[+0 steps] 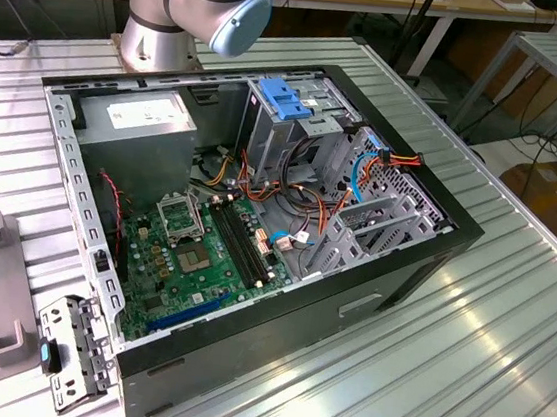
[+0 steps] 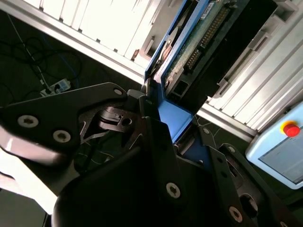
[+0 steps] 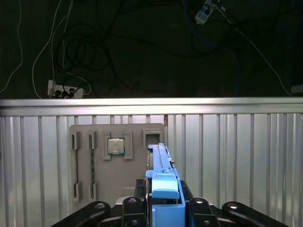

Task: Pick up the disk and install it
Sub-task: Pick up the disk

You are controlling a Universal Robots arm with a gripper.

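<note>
My gripper (image 3: 163, 210) is shut on the disk (image 3: 162, 176), which is seen edge-on with its bright blue carrier tab between the black fingers (image 3: 199, 208). In the second wrist view the disk (image 2: 199, 42) shows its green circuit-board side and blue frame, and the gripper (image 2: 165, 130) clamps the blue end tab. The disk hangs above the ribbed metal table (image 3: 236, 156), over a grey fixture plate (image 3: 118, 161). The open computer case (image 1: 83, 161) lies on the table in the exterior view, with the arm's base and elbow (image 1: 217, 0) behind it.
Inside the case are a green motherboard (image 1: 188, 249), a power supply (image 1: 143, 118), a drive cage topped by a light-blue ribbed plate (image 1: 286, 99) and loose cables (image 1: 384, 165). The fixture plate carries a processor chip (image 3: 116, 145). A pendant with a red button (image 2: 290, 128) lies past the table edge.
</note>
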